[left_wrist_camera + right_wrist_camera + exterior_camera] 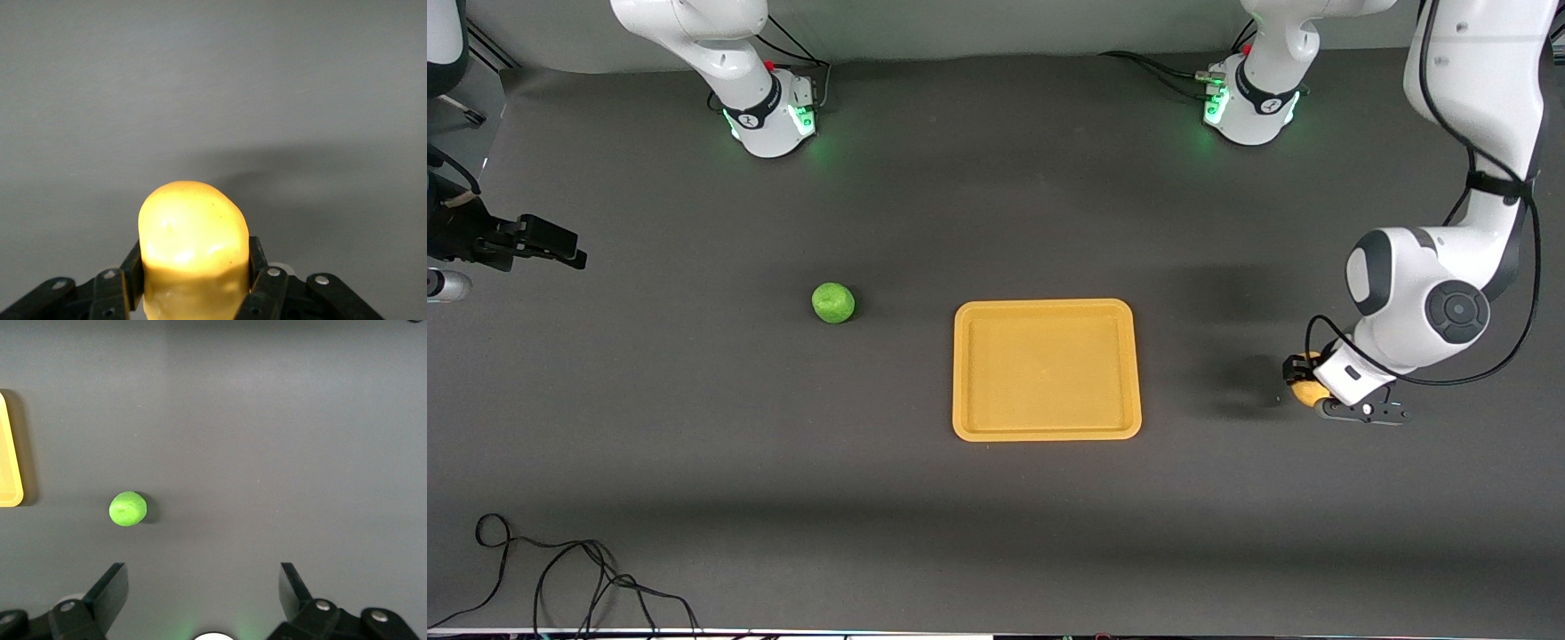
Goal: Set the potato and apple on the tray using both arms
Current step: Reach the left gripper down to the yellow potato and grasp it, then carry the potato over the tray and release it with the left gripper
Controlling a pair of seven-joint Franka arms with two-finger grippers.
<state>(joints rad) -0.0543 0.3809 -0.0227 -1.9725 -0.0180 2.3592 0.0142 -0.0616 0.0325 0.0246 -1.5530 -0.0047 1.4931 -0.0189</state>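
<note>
though gripped, potato [191, 247] between left gripper [193, 273] fingers

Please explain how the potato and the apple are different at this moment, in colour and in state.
The potato is yellow-orange and lumpy; the apple is bright green and round. The left end effector is shut on the potato, while the apple lies free on the table, with the open right end effector well away from it. Neither is on the tray.

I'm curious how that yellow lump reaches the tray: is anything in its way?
Nothing visible. The left gripper is shut on the potato, and only bare table lies between it and the tray. The apple sits past the tray, toward the right arm's end.
</note>
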